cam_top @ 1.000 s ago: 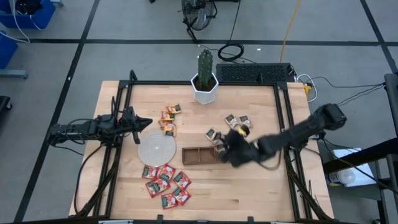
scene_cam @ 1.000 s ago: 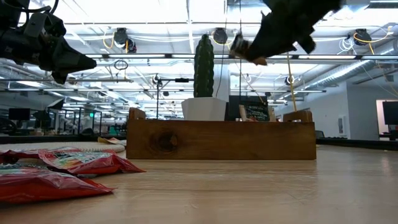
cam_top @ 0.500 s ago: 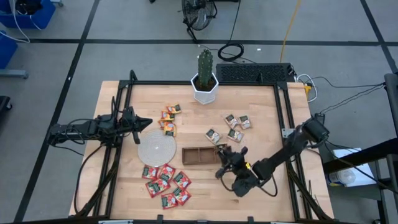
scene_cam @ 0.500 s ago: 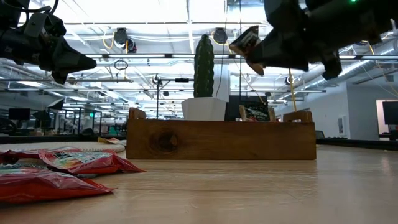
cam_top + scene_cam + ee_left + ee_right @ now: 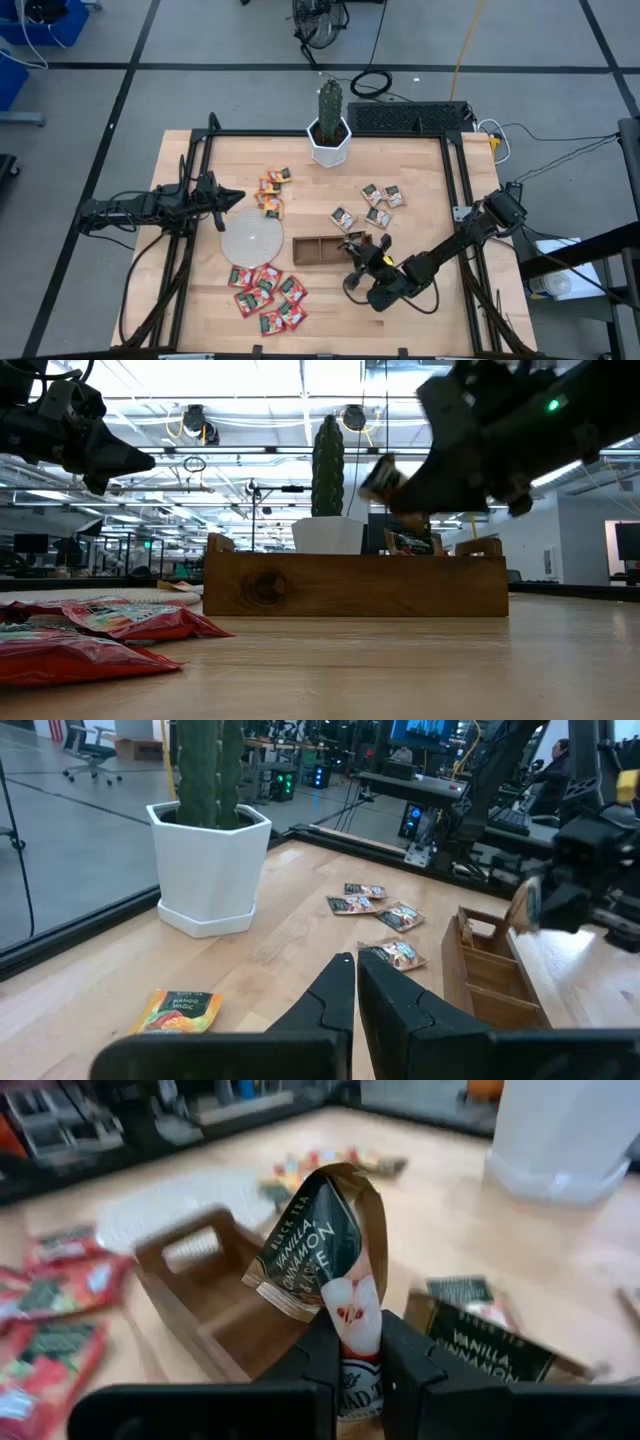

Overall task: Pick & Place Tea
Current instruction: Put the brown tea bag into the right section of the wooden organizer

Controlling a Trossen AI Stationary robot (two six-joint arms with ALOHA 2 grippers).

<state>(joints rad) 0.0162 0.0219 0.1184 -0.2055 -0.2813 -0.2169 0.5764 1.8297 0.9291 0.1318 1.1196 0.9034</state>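
A dark-printed whitish tea sachet point(image 5: 320, 1245) is held in my shut right gripper point(image 5: 358, 1342), above the right end of the long brown tray point(image 5: 318, 250); the low view shows the sachet point(image 5: 380, 478) over the tray point(image 5: 355, 585). Whitish sachets point(image 5: 378, 203) lie flat beyond the tray, orange ones point(image 5: 270, 190) at the far left, red ones point(image 5: 268, 295) near the front. My left gripper point(image 5: 236, 197) waits shut over the table's left side, touching nothing. My right gripper pinches one end of the sachet point(image 5: 358, 1315) between its two fingers. The fingers come slanting from the table's near right side, tipped slightly down. The sachet sticks out beyond the fingertips, curled over at its free end, clear of the tray and the table.
A round pale disc point(image 5: 250, 237) lies left of the tray. A cactus in a white pot point(image 5: 329, 130) stands at the far edge. Black rails point(image 5: 455, 190) run along the table's sides. Bare wood lies near the front right.
My right gripper has come down with the sachet toward the tray's right end, and the arm has swung toward the table's near edge. The sachet has stayed in the shut fingers and hangs lower over the tray than before.
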